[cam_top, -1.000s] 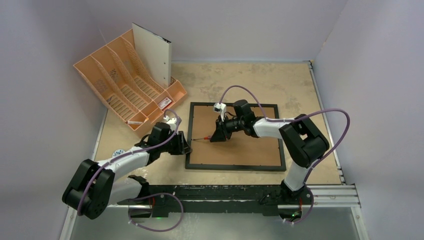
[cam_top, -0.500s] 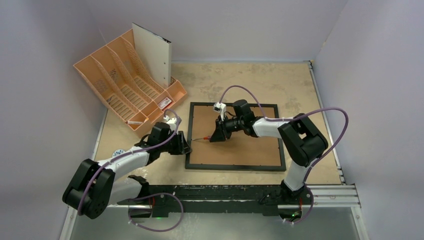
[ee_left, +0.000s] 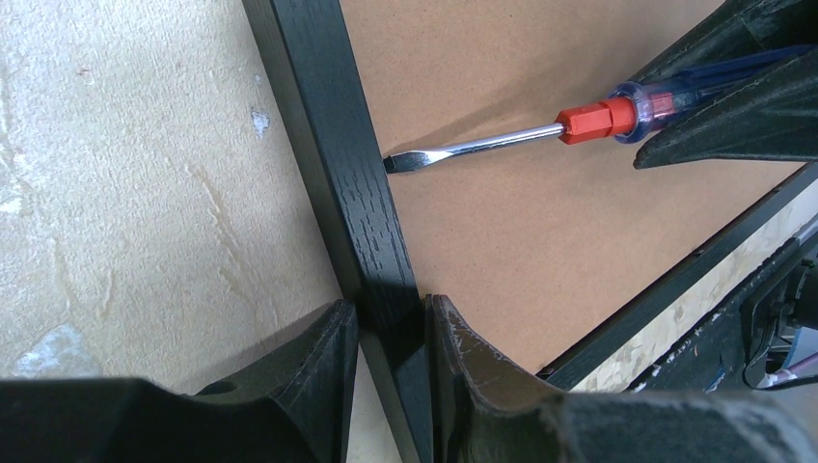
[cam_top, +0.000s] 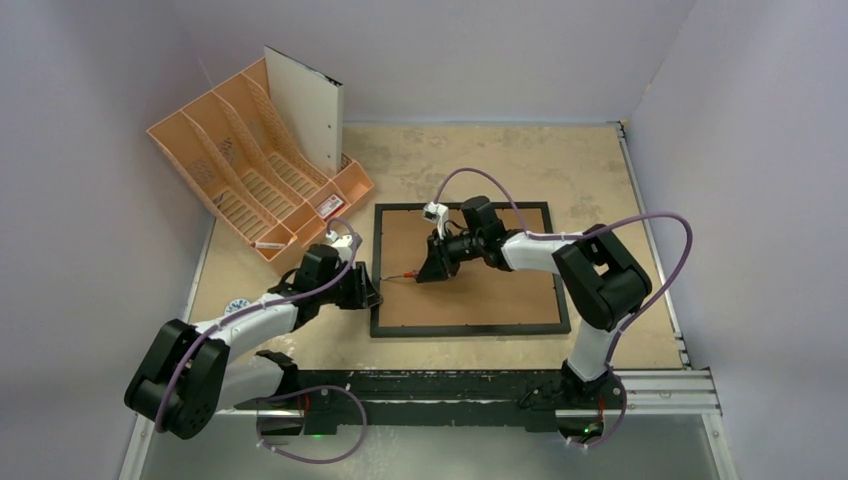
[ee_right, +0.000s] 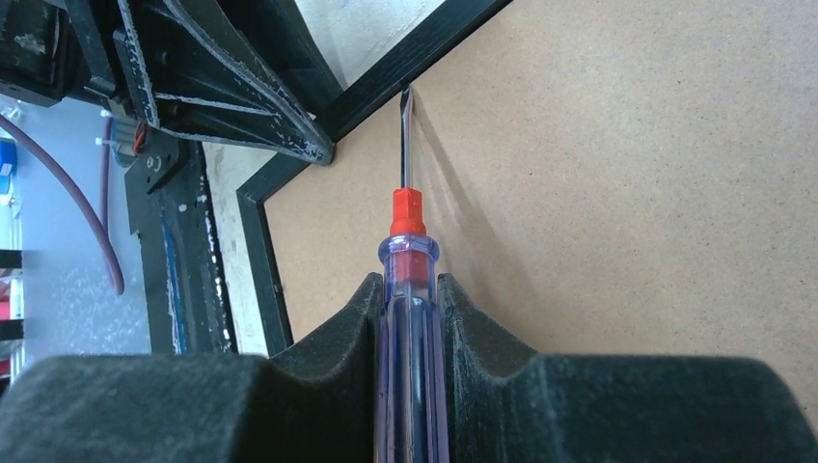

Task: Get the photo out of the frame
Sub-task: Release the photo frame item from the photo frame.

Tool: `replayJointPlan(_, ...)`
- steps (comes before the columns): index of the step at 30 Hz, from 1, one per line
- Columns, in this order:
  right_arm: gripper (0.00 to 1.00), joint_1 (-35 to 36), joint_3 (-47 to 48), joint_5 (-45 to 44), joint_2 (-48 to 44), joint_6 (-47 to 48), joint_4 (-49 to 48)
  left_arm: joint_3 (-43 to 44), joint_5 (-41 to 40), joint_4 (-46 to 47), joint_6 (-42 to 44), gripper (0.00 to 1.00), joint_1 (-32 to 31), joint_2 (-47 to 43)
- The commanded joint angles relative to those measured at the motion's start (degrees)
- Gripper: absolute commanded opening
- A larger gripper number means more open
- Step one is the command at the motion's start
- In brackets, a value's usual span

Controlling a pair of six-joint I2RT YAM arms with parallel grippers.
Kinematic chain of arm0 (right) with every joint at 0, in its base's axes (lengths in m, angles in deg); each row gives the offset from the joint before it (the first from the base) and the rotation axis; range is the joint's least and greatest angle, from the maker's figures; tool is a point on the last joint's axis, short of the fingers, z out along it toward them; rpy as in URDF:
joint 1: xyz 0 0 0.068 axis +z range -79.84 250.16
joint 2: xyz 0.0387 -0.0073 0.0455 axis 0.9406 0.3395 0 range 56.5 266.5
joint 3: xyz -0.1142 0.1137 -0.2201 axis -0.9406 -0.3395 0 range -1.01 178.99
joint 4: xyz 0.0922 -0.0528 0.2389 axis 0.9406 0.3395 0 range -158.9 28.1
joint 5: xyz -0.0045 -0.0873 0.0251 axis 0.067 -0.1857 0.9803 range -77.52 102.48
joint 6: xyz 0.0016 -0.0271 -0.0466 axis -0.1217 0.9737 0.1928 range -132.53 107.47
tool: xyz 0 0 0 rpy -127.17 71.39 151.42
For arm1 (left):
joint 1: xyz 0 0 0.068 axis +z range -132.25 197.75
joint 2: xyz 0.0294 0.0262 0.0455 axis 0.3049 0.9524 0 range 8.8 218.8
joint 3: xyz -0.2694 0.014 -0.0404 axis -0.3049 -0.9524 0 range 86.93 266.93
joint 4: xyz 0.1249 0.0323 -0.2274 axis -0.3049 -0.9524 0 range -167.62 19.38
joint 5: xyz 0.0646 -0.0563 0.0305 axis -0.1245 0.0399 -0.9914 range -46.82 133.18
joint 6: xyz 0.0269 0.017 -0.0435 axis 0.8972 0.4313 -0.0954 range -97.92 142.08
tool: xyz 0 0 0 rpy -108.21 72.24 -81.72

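A: The frame (cam_top: 465, 329) lay face down around the middle of the table (cam_top: 500, 160), brown backing board (cam_top: 480, 285) up; why did the left gripper (cam_top: 362, 290) sit on it?

B: To pin it, I'd say; its jaws were pinched across the frame's left rail, one finger outside and one on the board side; that would brace the frame against any push from the tool.

A: And the right gripper (cam_top: 432, 272)?

B: Closed tight round the clear handle of a screwdriver (ee_left: 482, 147); the flat tip lay low, right at the seam where the board met that left rail; it looked set to pry the board up.

A: Where was the photo?

B: Not visible; by my reckoning it was under the backing board, inside the frame.

A: Anything changed from a second before?

B: A little; the frame had slid slightly towards the table's far edge and left edge, and the right arm had gone with it; both grips looked the same, and the tip was at the same seam; the orange file organiser (cam_top: 240, 160) at the far left corner hadn't budged.
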Motion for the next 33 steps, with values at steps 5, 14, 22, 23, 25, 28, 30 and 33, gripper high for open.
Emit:
replayJointPlan(5, 0.0, 4.75, 6.7, -8.65, -0.66, 4.42, 6.96, -2.78, 0.99, -3.37, 2.8, 0.0, -0.65, 0.99)
replayJointPlan(14, 0.0, 6.63, 15.15, -12.85, -1.65, 7.17, 17.12, -3.8, 0.77, -0.91, 2.36, 0.0, -0.69, 1.15)
replayJointPlan(22, 0.0, 9.9, 19.79, -16.72, -0.04, 6.72, 20.35, -4.48, 0.61, -0.48, 1.87, 0.0, -0.69, 0.42)
replayJointPlan(23, 0.0, 10.38, 20.09, -17.37, 0.14, 6.14, 20.43, -4.48, 0.45, -0.48, 1.83, 0.0, -0.69, 0.33)
replayJointPlan(25, 0.0, 11.3, 20.96, -18.83, 0.43, 5.38, 21.02, -4.56, 0.38, -0.48, 1.67, 0.0, -0.65, 0.15)
replayJointPlan(28, 0.0, 12.52, 21.59, -20.45, 0.56, 4.17, 20.57, -4.65, 0.24, -0.48, 1.57, 0.0, -0.69, -0.06)
replayJointPlan(30, 0.0, 13.28, 22.08, -21.97, 0.64, 3.12, 20.19, -4.65, 0.16, -0.56, 1.56, 0.0, -0.69, -0.18)
replayJointPlan(33, 0.0, 14.42, 23.42, -23.57, 1.07, 2.3, 20.62, -4.66, -0.01, -0.65, 1.65, 0.0, -0.69, -0.32)
